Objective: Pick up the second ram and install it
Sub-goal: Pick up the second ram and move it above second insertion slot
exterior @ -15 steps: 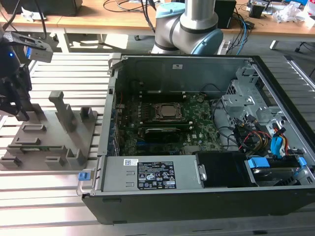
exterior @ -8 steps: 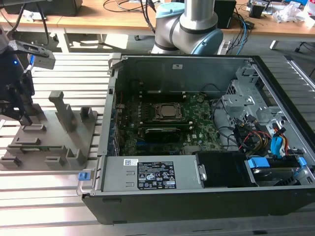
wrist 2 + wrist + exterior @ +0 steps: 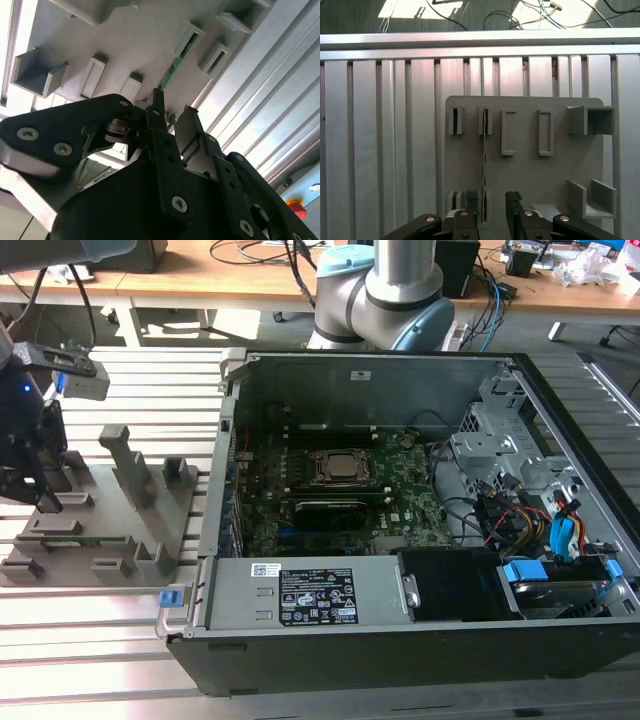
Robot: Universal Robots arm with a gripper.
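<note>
- Exterior view: the pincer (image 3: 42,495) hangs low over the grey holder tray (image 3: 178,520) on the slatted worktop (image 3: 100,640), to the exterior view's left of the open computer case (image 3: 330,660).
- First wrist view: the second ram (image 3: 484,150) stands on edge in the tray's slots. The pincer's fingers (image 3: 514,210) are apart, one on each side of its near end.
- Second wrist view: the green stick runs toward the gap between the parted fingers.
</note>
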